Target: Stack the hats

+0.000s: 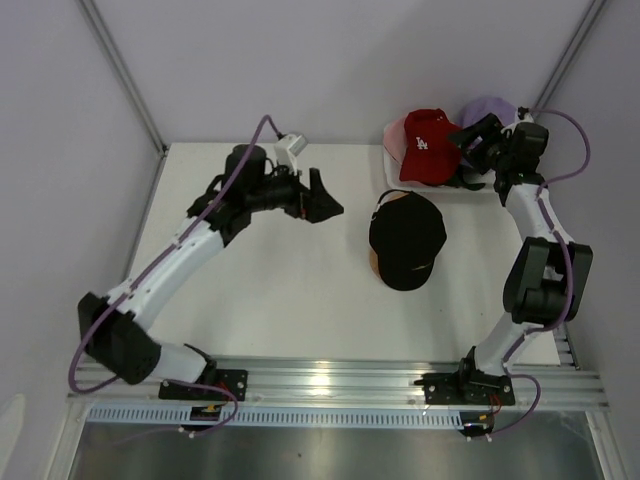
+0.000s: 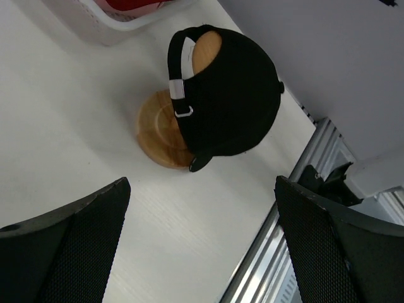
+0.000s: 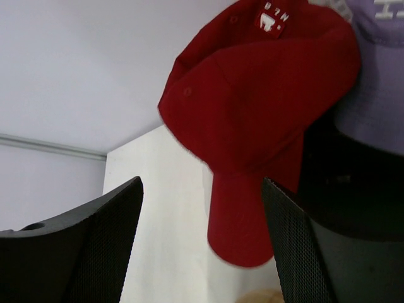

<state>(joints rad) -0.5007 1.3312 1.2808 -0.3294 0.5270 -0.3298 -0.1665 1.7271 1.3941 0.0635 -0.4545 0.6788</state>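
A black hat [image 1: 407, 238] sits on the round wooden stand [image 2: 159, 131] in the middle of the table; in the left wrist view the black hat [image 2: 230, 95] shows its back strap. A red hat [image 1: 428, 145] with a white logo lies in the white basket [image 1: 392, 160] at the back right, with a pink hat [image 1: 394, 128] and a lavender hat [image 1: 488, 106] beside it. My left gripper [image 1: 322, 203] hovers open to the left of the black hat, nothing between its fingers. My right gripper [image 3: 202, 246] is open at the red hat [image 3: 265, 95], whose brim hangs between the fingers.
The basket's mesh wall [image 2: 110, 19] shows at the top of the left wrist view. An aluminium rail [image 1: 330, 378] runs along the table's near edge. Walls close in the back and both sides. The lavender hat [image 3: 379, 76] lies right of the red one.
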